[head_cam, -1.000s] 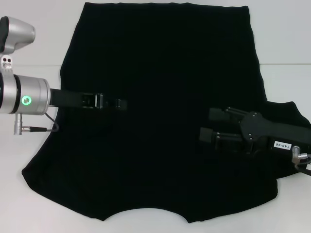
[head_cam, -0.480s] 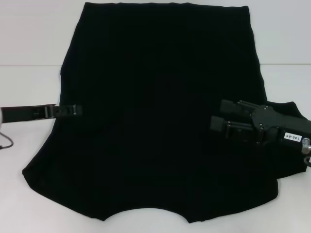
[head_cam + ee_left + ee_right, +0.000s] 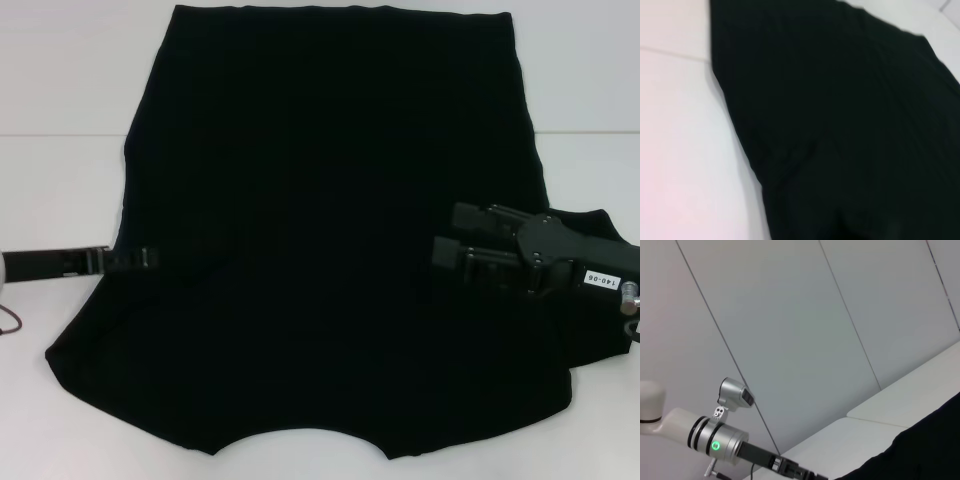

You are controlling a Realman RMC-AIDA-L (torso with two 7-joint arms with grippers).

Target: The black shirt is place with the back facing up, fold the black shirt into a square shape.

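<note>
The black shirt (image 3: 330, 230) lies spread flat on the white table (image 3: 60, 80), its straight hem at the far side and the curved neckline at the near edge. My left gripper (image 3: 150, 259) reaches in low from the left and sits at the shirt's left edge, seen edge-on. My right gripper (image 3: 452, 233) hovers over the shirt's right part beside the right sleeve (image 3: 600, 225), open with nothing between its jaws. The left wrist view shows the shirt (image 3: 850, 125) and its edge against bare table. In the right wrist view a corner of the shirt (image 3: 930, 450) shows.
A table seam (image 3: 60, 135) runs across behind the shirt's middle. Bare white table (image 3: 680, 150) lies left of the shirt. The right wrist view looks at grey wall panels (image 3: 815, 330) and the left arm (image 3: 715, 442) with its green light.
My left arm has pulled back to the left, from over the shirt's middle to its left edge, and slightly nearer. The right gripper shifted a little right, then stayed. The shirt has not moved.
</note>
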